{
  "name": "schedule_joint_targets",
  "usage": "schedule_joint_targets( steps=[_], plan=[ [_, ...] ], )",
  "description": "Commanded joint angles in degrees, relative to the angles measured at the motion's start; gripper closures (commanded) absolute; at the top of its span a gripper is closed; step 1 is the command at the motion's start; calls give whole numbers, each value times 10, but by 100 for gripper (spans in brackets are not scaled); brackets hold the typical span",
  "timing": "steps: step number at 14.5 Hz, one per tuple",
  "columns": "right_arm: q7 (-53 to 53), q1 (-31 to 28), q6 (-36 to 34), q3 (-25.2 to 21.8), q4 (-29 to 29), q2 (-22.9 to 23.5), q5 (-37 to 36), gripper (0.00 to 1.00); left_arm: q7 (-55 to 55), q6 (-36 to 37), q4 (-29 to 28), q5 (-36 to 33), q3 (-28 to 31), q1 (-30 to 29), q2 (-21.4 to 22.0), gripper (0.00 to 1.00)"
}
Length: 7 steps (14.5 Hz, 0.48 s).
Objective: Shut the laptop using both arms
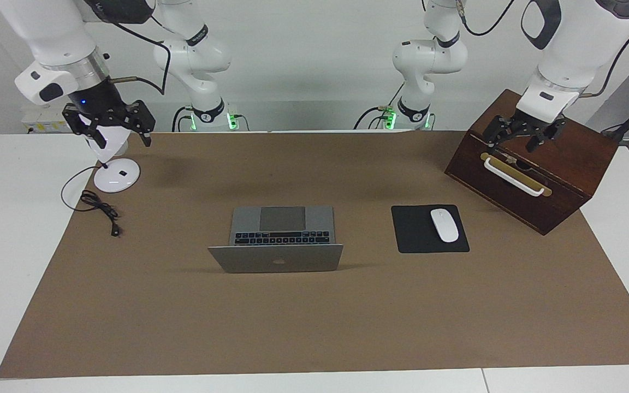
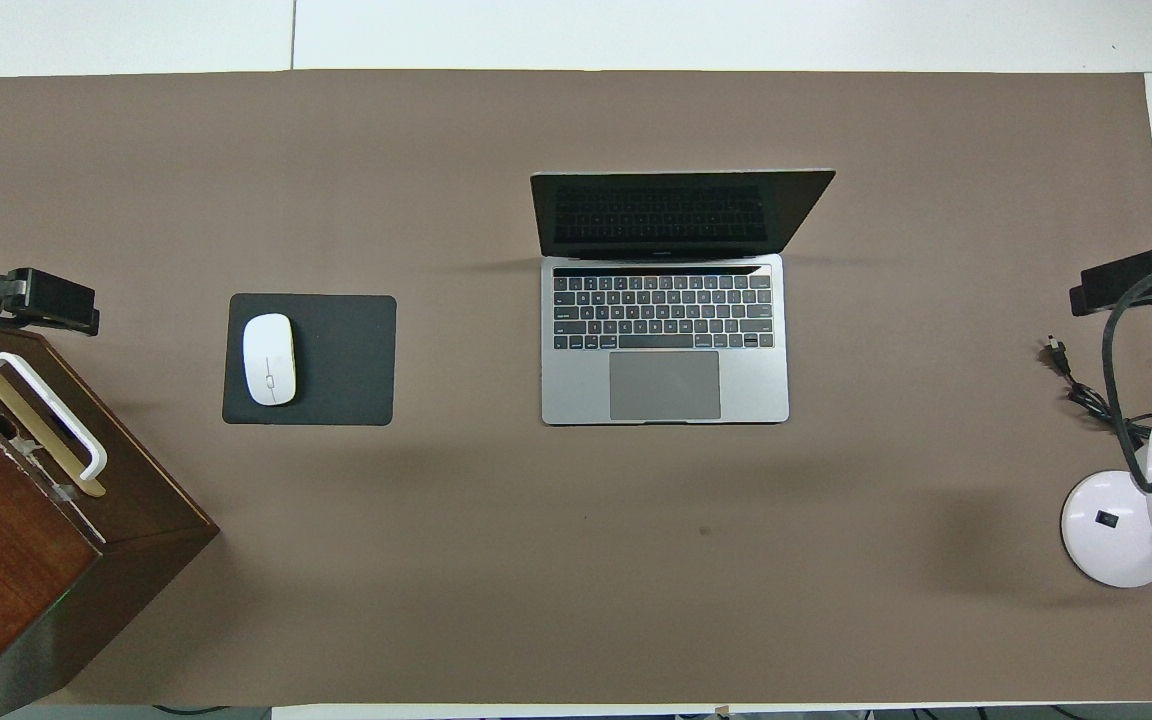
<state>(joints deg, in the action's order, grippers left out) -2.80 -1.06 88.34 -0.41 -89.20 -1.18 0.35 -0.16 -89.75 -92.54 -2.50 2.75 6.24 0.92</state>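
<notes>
The laptop [image 1: 282, 229] [image 2: 666, 340] stands open in the middle of the brown mat, its keyboard toward the robots. Its silver lid [image 1: 276, 259] is upright, with the dark screen [image 2: 671, 215] facing them. My right gripper [image 1: 120, 139] [image 2: 1126, 285] hangs open in the air over the black cable, at the right arm's end of the table. Over the wooden box at the left arm's end, my left gripper [image 1: 511, 144] [image 2: 36, 300] is raised and open. Both grippers are well apart from the laptop and hold nothing.
A black mouse pad [image 1: 418, 240] [image 2: 346, 360] with a white mouse [image 1: 444, 225] [image 2: 269, 359] lies beside the laptop toward the left arm's end. A dark wooden box [image 1: 565, 164] with a white handle [image 1: 514, 177] stands there. A white lamp base [image 1: 117, 176] and black cable [image 1: 99, 207] lie at the right arm's end.
</notes>
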Motion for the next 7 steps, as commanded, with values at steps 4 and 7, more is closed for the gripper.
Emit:
schedule_joint_targets(
  steps=[4, 7],
  plan=[
    [-5, -6, 7, 4, -7, -7, -2, 0, 4, 5, 10, -11, -2, 0, -6, 0],
    [-5, -7, 7, 3, -7, -8, 0, 0, 4, 5, 10, -11, -2, -1, -5, 0]
  ],
)
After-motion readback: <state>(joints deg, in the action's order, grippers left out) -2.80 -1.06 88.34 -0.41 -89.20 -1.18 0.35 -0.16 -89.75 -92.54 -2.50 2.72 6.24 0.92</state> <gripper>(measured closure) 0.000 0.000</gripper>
